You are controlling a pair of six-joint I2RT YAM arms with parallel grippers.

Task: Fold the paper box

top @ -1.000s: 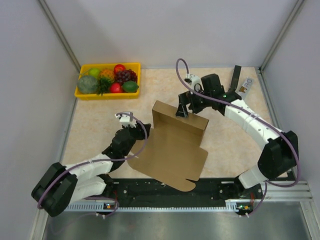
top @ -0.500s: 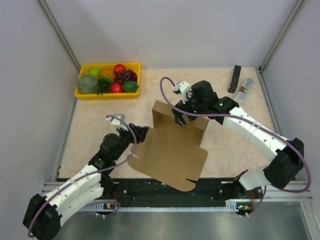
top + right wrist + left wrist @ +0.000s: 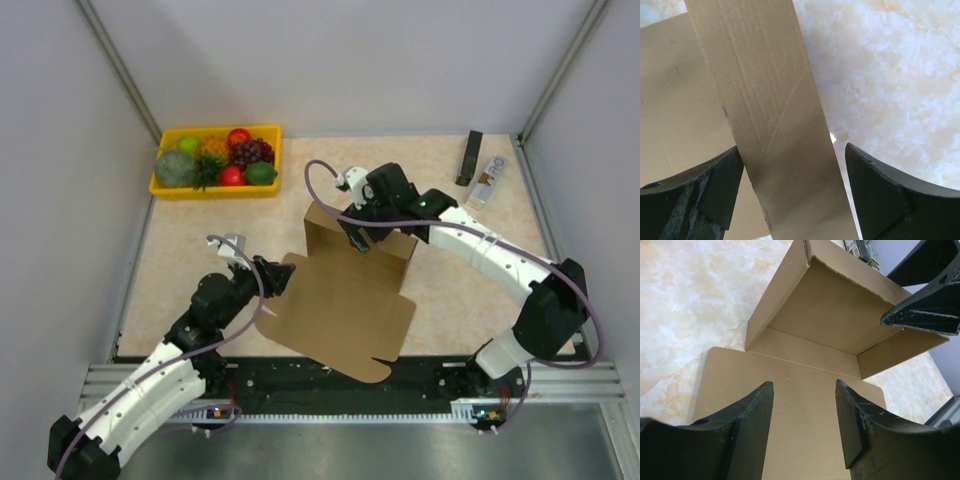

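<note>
Paper box (image 3: 345,300) lies mid-table, between the two arms. Its near panel (image 3: 790,405) is flat on the table (image 3: 200,250). The far part is already raised into a shallow tray of walls, open towards the near side.

Key relation: the far wall (image 3: 775,125) stands upright. Its long axis runs roughly left-right, slanting nearer at its right end. The right gripper (image 3: 358,238) comes down over the top edge of this wall, somewhat left of the wall's middle, and straddles it.

In the right wrist view the wall passes between the two fingers. The inner finger (image 3: 715,190), over the box floor, is at or just beside the cardboard. The outer finger, over bare table, stands apart from it. The jaws are therefore wide and not clamped, and nothing is gripped.

Left gripper (image 3: 277,279) is at the left edge of the near panel and points towards the raised tray. Its jaws are roughly half spread with only flat card under them, holding nothing (contact with the panel cannot be judged).

Judgement: the right arm is nearer to the fold in hand. Closing across the wall's thickness would give it a pinch. The left arm looks placed to steady the sheet. One risk is the wall buckling if the pinch lands off-square.

Yellow fruit tray (image 3: 210,193) sits far left, well apart.
</note>
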